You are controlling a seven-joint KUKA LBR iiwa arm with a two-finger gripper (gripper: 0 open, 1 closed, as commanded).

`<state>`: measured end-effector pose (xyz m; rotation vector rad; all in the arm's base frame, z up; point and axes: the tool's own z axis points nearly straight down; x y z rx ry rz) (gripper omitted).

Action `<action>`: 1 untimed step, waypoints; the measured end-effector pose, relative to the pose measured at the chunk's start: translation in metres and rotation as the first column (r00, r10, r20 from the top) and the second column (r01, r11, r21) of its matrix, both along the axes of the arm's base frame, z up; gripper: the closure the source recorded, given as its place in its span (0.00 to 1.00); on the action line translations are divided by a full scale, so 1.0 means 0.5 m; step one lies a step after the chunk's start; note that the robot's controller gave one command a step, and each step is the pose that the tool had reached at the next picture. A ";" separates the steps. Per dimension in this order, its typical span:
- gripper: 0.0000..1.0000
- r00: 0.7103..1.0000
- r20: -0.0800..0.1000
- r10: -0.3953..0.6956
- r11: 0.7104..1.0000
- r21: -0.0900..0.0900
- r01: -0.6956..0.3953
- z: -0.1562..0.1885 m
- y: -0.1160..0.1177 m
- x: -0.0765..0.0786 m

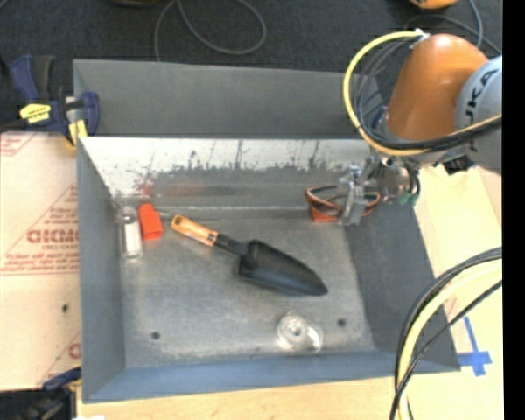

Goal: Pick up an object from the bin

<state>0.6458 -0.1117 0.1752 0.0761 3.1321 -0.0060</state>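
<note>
Since the gripper hangs at the upper right of the bin, close against the back wall, everything loose lies to its left or below it in the frame. Whether it is spread or pressed together I cannot tell, and nothing can be seen pinched in it. Just to its left is a small orange-brown curved piece; whether that is a bin thing or robot cabling is unclear.

The nearest clear candidate is the trowel, lower left of the gripper. Its long axis runs diagonally, orange handle toward upper left, black blade toward lower right, the blade end nearer. Nothing stands between.

Farther off, a clear round piece rests near the bottom wall. Farthest, at left, an orange block stands just beside a pale cylinder.
</note>
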 end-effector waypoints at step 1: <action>1.00 1.000 0.002 -0.001 1.000 -0.001 0.001 0.115 -0.012 -0.014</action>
